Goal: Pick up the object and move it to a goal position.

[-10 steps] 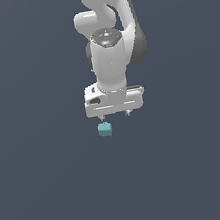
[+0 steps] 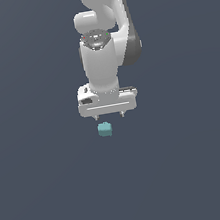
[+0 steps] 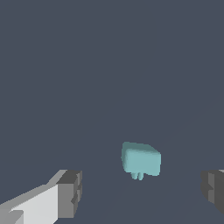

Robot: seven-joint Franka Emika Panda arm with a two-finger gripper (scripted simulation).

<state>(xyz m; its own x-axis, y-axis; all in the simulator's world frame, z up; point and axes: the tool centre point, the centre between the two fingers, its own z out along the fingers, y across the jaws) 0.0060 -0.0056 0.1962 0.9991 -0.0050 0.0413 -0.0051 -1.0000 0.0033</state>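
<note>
Your one arm (image 2: 104,57) hangs over the grey worktop (image 2: 45,194), its gripper (image 2: 110,116) spread wide with nothing between the fingers (image 3: 65,194). The single teal cube (image 2: 104,129) lies on the worktop just below the gripper — nearer one finger than the other. Descend off-centre like this and that finger could land on the cube or nudge it aside — centre first.

I count one teal cube (image 2: 104,129) on my feed, and the wrist view shows that same single cube (image 3: 141,159). There is one robot arm (image 2: 103,52) with one white gripper (image 2: 110,116) at its end. That gripper has two fingers (image 3: 70,194), one at each side of the wrist view. I see one plain dark floor (image 2: 45,194) under it all.
</note>
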